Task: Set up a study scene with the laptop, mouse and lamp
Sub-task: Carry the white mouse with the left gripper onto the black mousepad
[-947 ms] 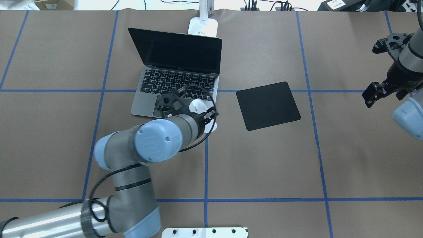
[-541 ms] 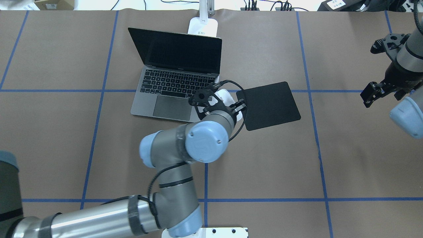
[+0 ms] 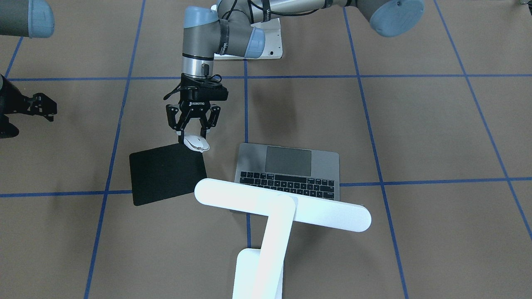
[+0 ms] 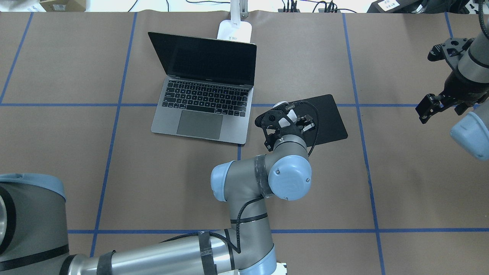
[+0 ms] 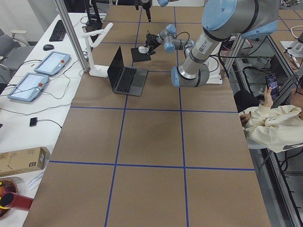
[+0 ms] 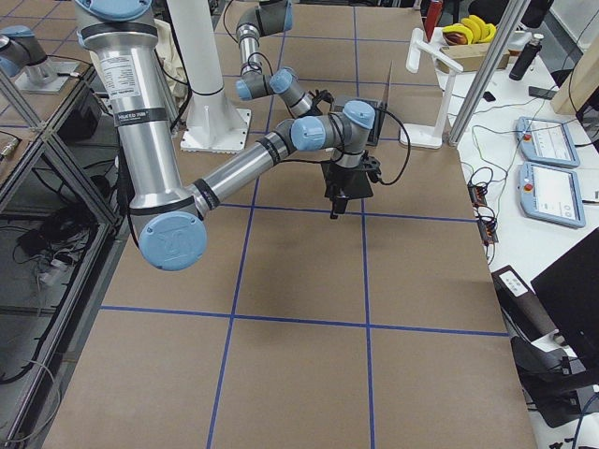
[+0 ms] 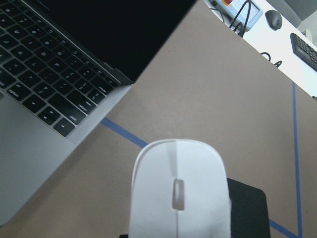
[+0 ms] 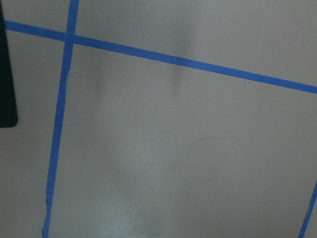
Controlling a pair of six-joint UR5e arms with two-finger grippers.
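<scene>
My left gripper (image 3: 192, 133) is shut on the white mouse (image 3: 196, 143) and holds it just above the near-laptop edge of the black mouse pad (image 3: 166, 174). The left wrist view shows the mouse (image 7: 178, 193) with the pad's corner (image 7: 247, 208) below it and the laptop (image 7: 44, 99) to its left. The open grey laptop (image 4: 206, 110) lies left of the pad (image 4: 328, 118). The white lamp (image 3: 282, 205) stands behind the laptop, its bar head over the screen. My right gripper (image 4: 428, 109) hangs open and empty at the table's right edge.
The white bolted pedestal (image 3: 272, 41) stands at the robot's side of the table. Blue tape lines cross the brown table cover (image 4: 401, 183). A seated person (image 5: 270, 123) is beside the table in the exterior left view.
My left arm has carried the mouse to the right, from over the laptop's trackpad to over the mouse pad's left edge. The right arm has barely moved.
</scene>
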